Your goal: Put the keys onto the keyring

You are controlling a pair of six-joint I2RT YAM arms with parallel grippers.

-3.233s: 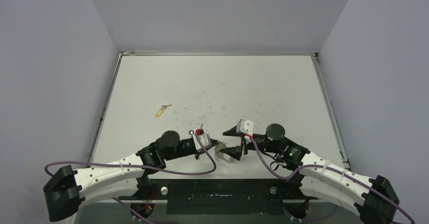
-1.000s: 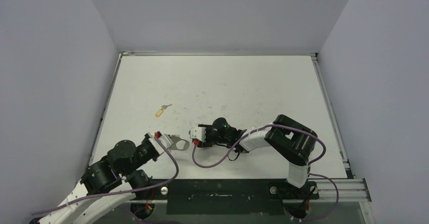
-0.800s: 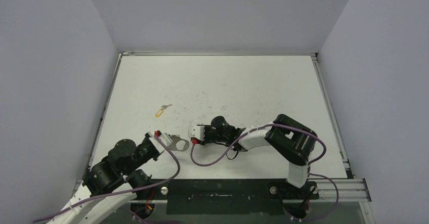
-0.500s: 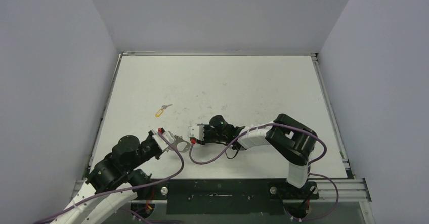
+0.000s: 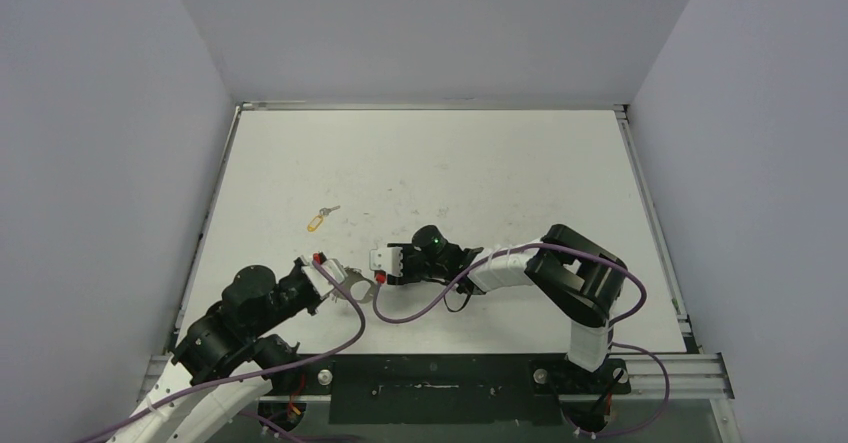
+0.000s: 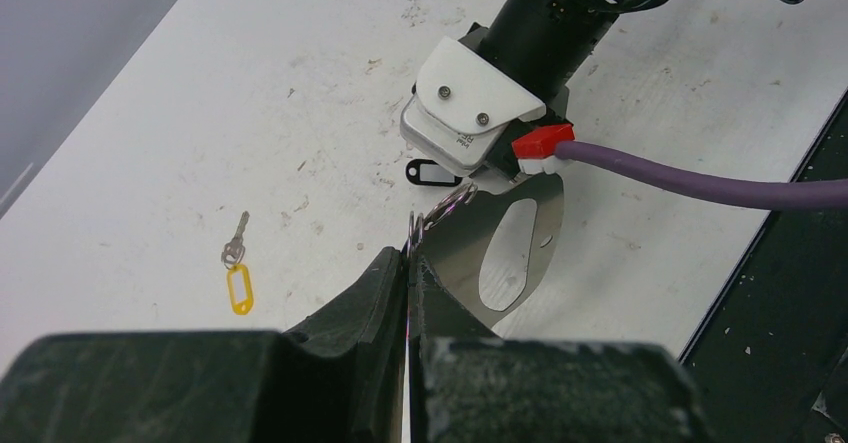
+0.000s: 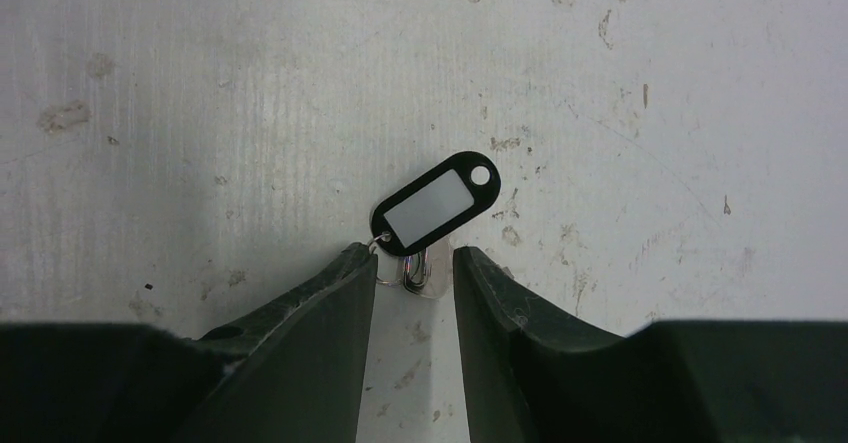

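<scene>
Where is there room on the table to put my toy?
The far half of the white table, beyond the small silver key with the yellow tag, is bare; so is the right side past the right arm. The near middle is crowded: left gripper, flat silver oval keyring, right gripper, black-tagged key.

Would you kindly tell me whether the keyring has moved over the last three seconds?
Yes. The keyring has shifted left, toward the table's left edge, held by the left claw.
</scene>
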